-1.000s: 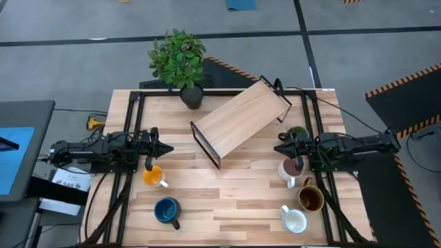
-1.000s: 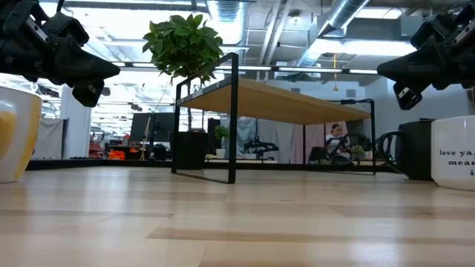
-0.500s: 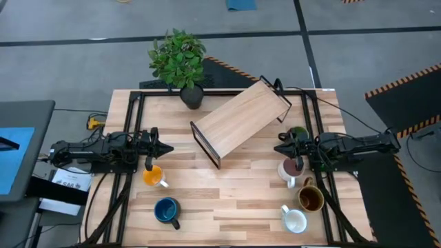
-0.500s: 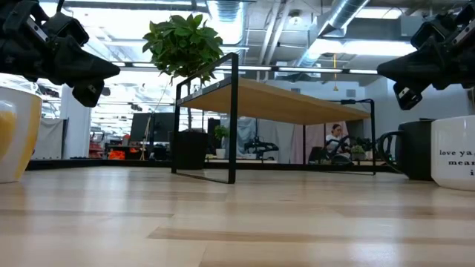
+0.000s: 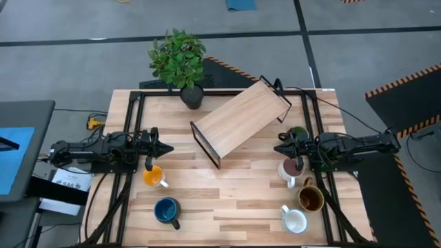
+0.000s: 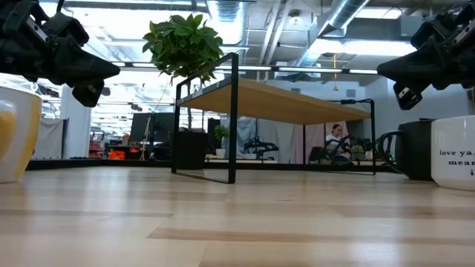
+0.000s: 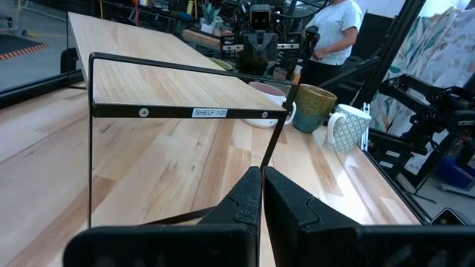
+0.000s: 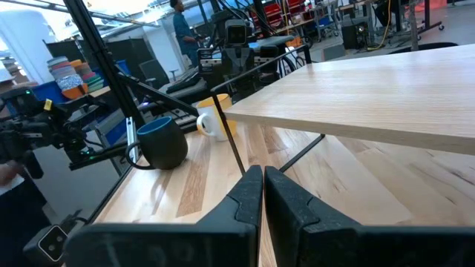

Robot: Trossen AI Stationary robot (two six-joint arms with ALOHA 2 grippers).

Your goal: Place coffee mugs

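Note:
Six mugs stand upright on the table. The orange mug [image 5: 151, 176] and the dark blue mug [image 5: 166, 210] are at the left. The pale pink mug [image 5: 289, 169], the brown-olive mug [image 5: 310, 198], the white mug [image 5: 295, 220] and the dark green mug [image 5: 298, 132] are at the right. My left gripper [image 5: 169, 147] is shut and empty, above the table just past the orange mug. My right gripper [image 5: 278, 148] is shut and empty, above the table between the pink and green mugs. Both point at the wooden shelf [image 5: 241, 120].
A wooden shelf on a black wire frame [image 5: 204, 145] stands slantwise in the table's middle. A potted green plant [image 5: 180, 62] stands at the far edge. A person [image 7: 338, 30] stands in the room beyond the table. Bare wood lies between the mug groups.

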